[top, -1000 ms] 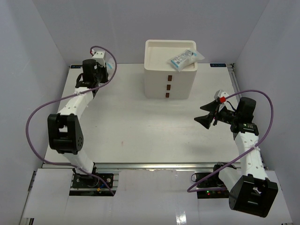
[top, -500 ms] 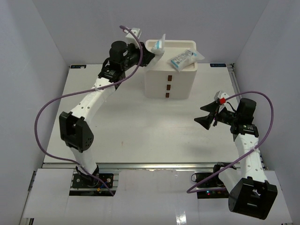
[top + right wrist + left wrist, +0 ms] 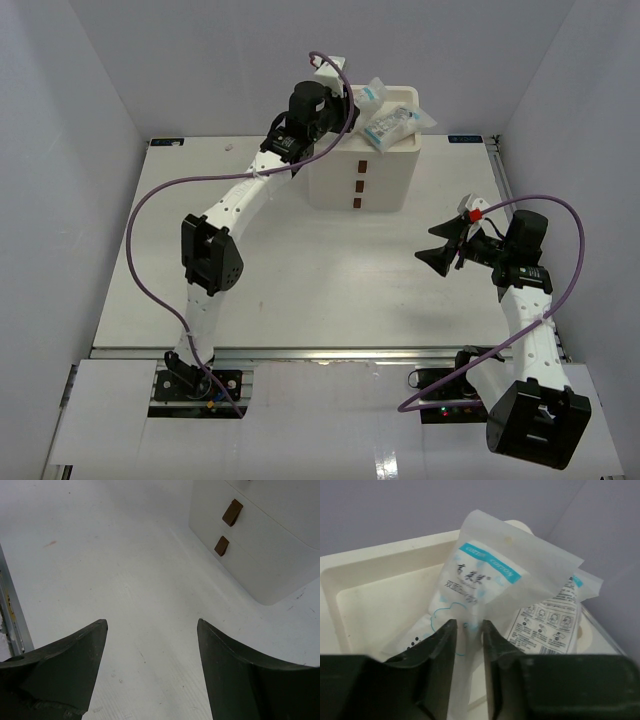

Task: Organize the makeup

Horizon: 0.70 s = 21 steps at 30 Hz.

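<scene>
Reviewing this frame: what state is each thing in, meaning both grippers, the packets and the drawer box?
left gripper: opening around the held packet, over the top tray
held packet: upright, its lower part between the opening fingers
second packet: lying loose in the top tray
drawer box: visible drawers shut
right gripper: open, empty, above the table

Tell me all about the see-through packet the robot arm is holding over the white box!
The clear packet is a soft, crinkly plastic pouch with a teal band, printed writing near its top, and white contents inside. It stands nearly upright, tilted a little, with its lower part between the opening fingers of the left gripper. It hangs over the open top tray of the white box. Its right side sits in front of a second packet lying there.
</scene>
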Motion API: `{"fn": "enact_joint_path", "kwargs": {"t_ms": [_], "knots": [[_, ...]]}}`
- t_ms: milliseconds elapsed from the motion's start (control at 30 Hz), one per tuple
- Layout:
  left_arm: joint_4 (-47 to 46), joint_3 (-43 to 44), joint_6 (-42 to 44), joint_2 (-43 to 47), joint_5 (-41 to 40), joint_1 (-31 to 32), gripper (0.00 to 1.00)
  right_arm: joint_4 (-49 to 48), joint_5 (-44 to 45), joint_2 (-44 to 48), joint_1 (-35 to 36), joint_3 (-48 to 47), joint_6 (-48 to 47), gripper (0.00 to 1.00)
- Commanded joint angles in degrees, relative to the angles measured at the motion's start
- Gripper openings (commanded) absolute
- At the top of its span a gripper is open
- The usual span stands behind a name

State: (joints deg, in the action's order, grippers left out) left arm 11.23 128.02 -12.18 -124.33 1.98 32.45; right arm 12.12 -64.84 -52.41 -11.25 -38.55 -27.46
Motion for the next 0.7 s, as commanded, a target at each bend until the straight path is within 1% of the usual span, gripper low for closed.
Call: {"fn": "enact_joint_path", "kwargs": {"t_ms": [0,67,100,167,200,267,400,433,467,500,533,567,600,633,667], "knots": [[0.7,3.2,1.4,2.0,-6.6,0.4,0.47,-1.0,-0.9,1.0,-0.4,0.0,-0.1,0.79],[0.7,3.3,2.1,2.2,-7.2,0.4,0.57,-1.0,-0.8,0.9,-0.4,0.0,-0.1,0.79],[0.8,3.6,2.5,2.5,-7.4,0.5,0.65,-1.0,-0.8,0.9,-0.4,0.0,-0.1,0.79],[0.9,3.8,3.1,3.3,-7.2,0.6,0.71,-1.0,-0.7,0.9,-0.4,0.0,-0.1,0.79],[0.9,3.8,3.2,3.7,-7.0,0.6,0.73,-1.0,-0.6,0.9,-0.4,0.0,-0.1,0.79],[0.9,3.7,3.5,4.6,-6.5,0.7,0.74,-1.0,-0.6,0.9,-0.5,0.1,-0.1,0.79],[1.2,0.4,4.4,10.2,-3.2,0.7,0.75,-1.0,-0.4,1.3,-0.8,0.3,-0.1,0.79],[1.1,-3.2,4.9,13.4,-1.8,0.7,0.76,-0.8,-0.3,1.4,-1.0,0.3,0.0,0.79],[0.9,-8.6,5.4,18.0,-0.1,0.7,0.79,-0.5,-0.3,1.5,-1.3,0.2,0.2,0.79],[0.4,-11.9,6.0,20.6,1.3,0.7,0.81,-0.5,-0.1,1.5,-1.8,0.2,0.6,0.80],[-1.2,-18.1,6.6,25.1,2.9,0.6,0.87,-0.5,0.1,1.6,-2.3,0.2,1.0,0.81],[-3.6,-26.5,7.2,31.0,4.5,0.5,0.94,-0.6,0.2,1.8,-2.8,0.2,1.3,0.82],[-5.8,-33.8,7.4,36.3,5.6,0.3,0.97,-0.7,0.4,1.9,-3.6,0.1,2.1,0.85],[-7.9,-40.4,7.3,41.1,6.3,-0.1,0.98,-0.8,0.8,2.1,-4.6,0.1,3.3,0.91],[-9.4,-47.6,6.7,46.6,6.6,-0.7,0.98,-0.8,0.8,2.1,-5.5,0.1,4.3,0.91]]}}
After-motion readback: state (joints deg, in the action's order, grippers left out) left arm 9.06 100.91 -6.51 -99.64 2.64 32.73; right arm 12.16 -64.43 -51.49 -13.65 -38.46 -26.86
